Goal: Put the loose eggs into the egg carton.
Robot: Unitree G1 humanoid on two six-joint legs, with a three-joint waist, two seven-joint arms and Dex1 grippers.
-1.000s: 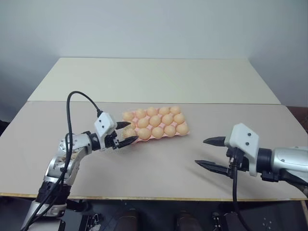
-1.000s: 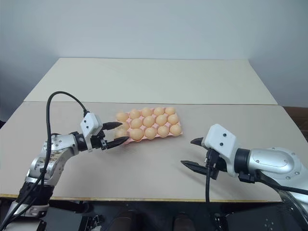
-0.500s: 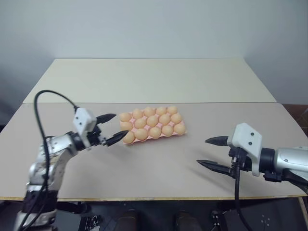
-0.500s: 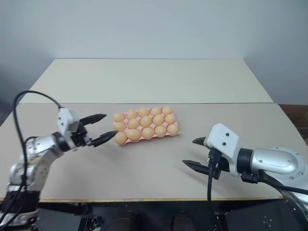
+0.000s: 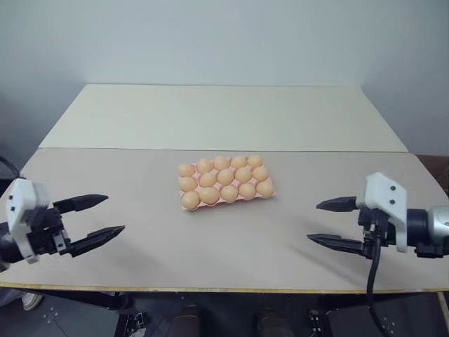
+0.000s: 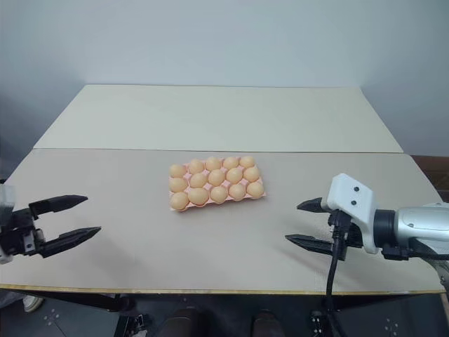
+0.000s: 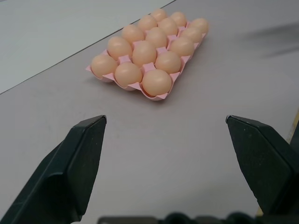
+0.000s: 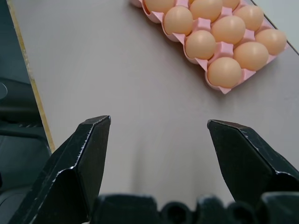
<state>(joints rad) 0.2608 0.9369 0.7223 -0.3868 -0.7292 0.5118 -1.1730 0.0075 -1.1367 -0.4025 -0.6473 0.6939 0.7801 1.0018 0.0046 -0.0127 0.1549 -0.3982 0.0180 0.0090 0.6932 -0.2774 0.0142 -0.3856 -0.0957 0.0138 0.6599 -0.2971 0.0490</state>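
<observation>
Fifteen smooth tan-orange eggs point(image 5: 210, 196) seated across all three rows of the flat pink moulded egg carton point(image 5: 267, 196), mid-table on the pale beige tabletop point(image 5: 231, 246), no loose egg left anywhere on it. Judged complete, nothing apparently left to place. Left black two-fingered gripper point(image 5: 98, 217) at the near left and right black two-fingered gripper point(image 5: 330, 223) at the near right, both well apart from the carton, fingers spread wide, empty.

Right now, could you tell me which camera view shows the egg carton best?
The left wrist view: the egg carton lies whole and near, pink rim and all fifteen filled cups visible. The right wrist view cuts off its far end. Both eye views show it whole but small, mid-table.
</observation>
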